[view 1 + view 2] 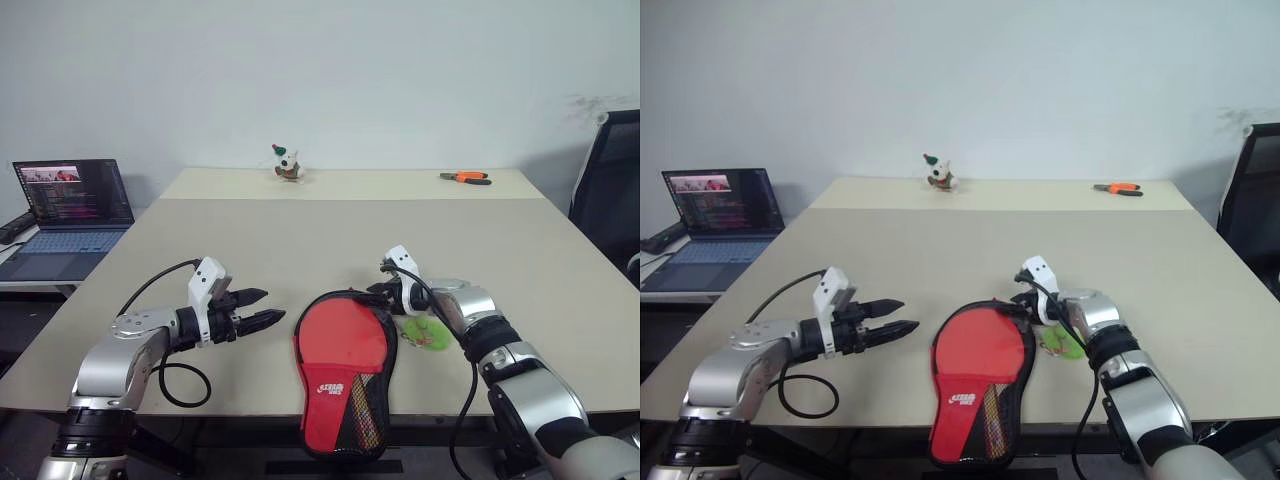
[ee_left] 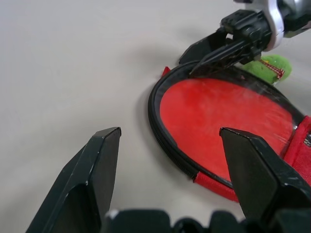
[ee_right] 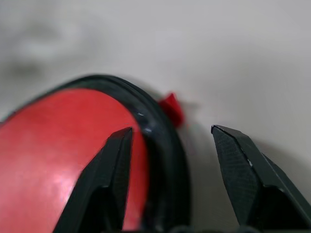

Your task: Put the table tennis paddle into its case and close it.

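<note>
Left arm: we see it reach in low from the left, forearm near level, its left end effector (image 1: 258, 308) aimed toward the case, just short of it, above the desk
Left end effector state: we see its two black fingers apart, nothing between them
Right arm: we see it bent in from the right, wrist angled down and leftward, the right end effector (image 1: 381, 291) at the far rim of the case
Right end effector state: we see its fingers apart, straddling the black zipper edge in the right wrist view; we cannot tell if they touch it
Paddle: we see the table tennis paddle (image 1: 340, 336) lying inside the case, red face up
Case: we see the case (image 1: 345, 400) flat near the desk's front edge, its narrow end overhanging; a green plush toy (image 1: 427, 333) lies beside it under the right wrist
Desk: we see a beige desk (image 1: 300, 240) with a small toy figure (image 1: 287, 164) and orange pliers (image 1: 466, 178) at the far side
Room: we see a pale wall, an open laptop (image 1: 70, 215) on a side table at left, a black chair (image 1: 608, 185) at right
</note>
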### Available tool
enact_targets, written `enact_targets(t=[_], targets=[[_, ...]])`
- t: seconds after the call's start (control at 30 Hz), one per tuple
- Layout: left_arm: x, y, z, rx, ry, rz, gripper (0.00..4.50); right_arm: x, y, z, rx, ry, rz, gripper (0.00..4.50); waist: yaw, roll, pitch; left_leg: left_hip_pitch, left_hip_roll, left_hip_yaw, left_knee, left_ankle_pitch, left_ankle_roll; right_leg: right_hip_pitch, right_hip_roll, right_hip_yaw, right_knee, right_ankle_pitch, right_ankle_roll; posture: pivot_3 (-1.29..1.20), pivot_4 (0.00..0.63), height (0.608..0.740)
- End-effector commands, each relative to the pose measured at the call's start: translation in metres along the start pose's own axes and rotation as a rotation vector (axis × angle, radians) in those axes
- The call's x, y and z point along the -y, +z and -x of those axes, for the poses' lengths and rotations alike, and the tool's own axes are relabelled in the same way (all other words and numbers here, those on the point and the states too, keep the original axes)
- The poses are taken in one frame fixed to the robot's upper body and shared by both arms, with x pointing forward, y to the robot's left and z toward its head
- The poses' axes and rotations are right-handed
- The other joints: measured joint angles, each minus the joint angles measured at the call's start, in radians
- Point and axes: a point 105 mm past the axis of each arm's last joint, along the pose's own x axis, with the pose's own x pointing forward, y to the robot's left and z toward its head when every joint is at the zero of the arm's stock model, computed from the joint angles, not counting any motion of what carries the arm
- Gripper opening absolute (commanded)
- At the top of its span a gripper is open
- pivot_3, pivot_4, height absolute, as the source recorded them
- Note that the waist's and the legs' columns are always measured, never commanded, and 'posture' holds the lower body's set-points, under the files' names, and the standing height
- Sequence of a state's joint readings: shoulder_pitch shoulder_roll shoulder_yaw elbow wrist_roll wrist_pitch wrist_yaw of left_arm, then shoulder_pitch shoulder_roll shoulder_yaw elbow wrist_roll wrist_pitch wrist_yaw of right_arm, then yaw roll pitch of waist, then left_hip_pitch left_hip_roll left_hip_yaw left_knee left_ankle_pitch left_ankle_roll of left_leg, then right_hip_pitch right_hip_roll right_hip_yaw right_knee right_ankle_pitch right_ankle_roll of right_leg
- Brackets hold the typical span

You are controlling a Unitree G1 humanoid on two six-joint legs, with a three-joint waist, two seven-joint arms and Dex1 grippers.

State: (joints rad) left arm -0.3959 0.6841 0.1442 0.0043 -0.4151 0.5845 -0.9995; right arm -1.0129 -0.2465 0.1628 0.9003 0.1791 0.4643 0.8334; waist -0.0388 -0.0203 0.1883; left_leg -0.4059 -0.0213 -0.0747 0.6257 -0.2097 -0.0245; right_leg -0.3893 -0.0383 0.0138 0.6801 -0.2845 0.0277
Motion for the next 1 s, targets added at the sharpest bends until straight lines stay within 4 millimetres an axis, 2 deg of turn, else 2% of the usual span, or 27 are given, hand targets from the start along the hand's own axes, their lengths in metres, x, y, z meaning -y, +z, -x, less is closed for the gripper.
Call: enact_targets(t=[0.03, 0.13, 0.33, 0.37, 0.7, 0.9, 1.0], targets=[[0.000, 0.012, 0.005, 0.022, 0.008, -0.051, 3.55, -0.002, 0.011, -0.002, 0.011, 0.015, 0.052, 2.77, -0.001, 0.000, 0.000, 0.000, 0.000, 0.000, 0.000, 0.000, 0.000, 0.000, 0.000, 0.000, 0.000, 0.000, 0.000, 0.00, 0.150, 0.740], [0.002, 0.014, 0.004, 0.025, 0.002, -0.056, 3.55, -0.004, 0.010, -0.004, -0.002, 0.028, 0.083, 2.16, -0.002, 0.000, 0.000, 0.000, 0.000, 0.000, 0.000, 0.000, 0.000, 0.000, 0.000, 0.000, 0.000, 0.000, 0.000, 0.00, 0.150, 0.740], [0.002, 0.014, 0.003, 0.023, 0.003, -0.064, 3.55, -0.005, 0.018, -0.006, 0.017, 0.030, 0.175, 0.23, -0.002, 0.000, 0.000, 0.001, 0.000, 0.000, 0.000, 0.000, 0.000, 0.000, 0.000, 0.000, 0.001, 0.000, 0.000, 0.00, 0.150, 0.740], [0.002, 0.014, 0.003, 0.023, 0.003, -0.065, 3.55, -0.006, 0.019, -0.007, 0.018, 0.030, 0.188, 0.04, -0.003, 0.000, 0.000, 0.001, 0.000, 0.000, 0.000, 0.000, 0.000, 0.000, 0.000, 0.000, 0.001, 0.000, 0.000, 0.00, 0.150, 0.740], [0.004, 0.016, -0.005, 0.026, -0.008, -0.080, 3.55, -0.008, 0.055, -0.016, 0.105, -0.040, 0.280, 0.04, -0.015, 0.000, 0.000, 0.002, 0.000, 0.001, 0.000, 0.000, 0.000, 0.000, 0.000, 0.001, 0.001, 0.000, 0.000, 0.00, 0.150, 0.740], [0.004, 0.017, -0.007, 0.028, -0.015, -0.089, 3.55, -0.003, 0.072, -0.016, 0.146, -0.120, 0.286, 0.04, -0.016, 0.000, 0.000, 0.002, 0.000, 0.001, -0.001, 0.000, 0.000, 0.000, 0.000, 0.001, 0.001, 0.000, 0.000, 0.00, 0.150, 0.740], [0.003, 0.017, -0.008, 0.027, -0.015, -0.090, 3.55, 0.000, 0.074, -0.014, 0.148, -0.140, 0.288, 0.04, -0.016, 0.000, 0.000, 0.002, 0.000, 0.001, -0.001, 0.000, 0.000, 0.000, 0.000, 0.001, 0.001, 0.000, 0.000, 0.00, 0.150, 0.740]])
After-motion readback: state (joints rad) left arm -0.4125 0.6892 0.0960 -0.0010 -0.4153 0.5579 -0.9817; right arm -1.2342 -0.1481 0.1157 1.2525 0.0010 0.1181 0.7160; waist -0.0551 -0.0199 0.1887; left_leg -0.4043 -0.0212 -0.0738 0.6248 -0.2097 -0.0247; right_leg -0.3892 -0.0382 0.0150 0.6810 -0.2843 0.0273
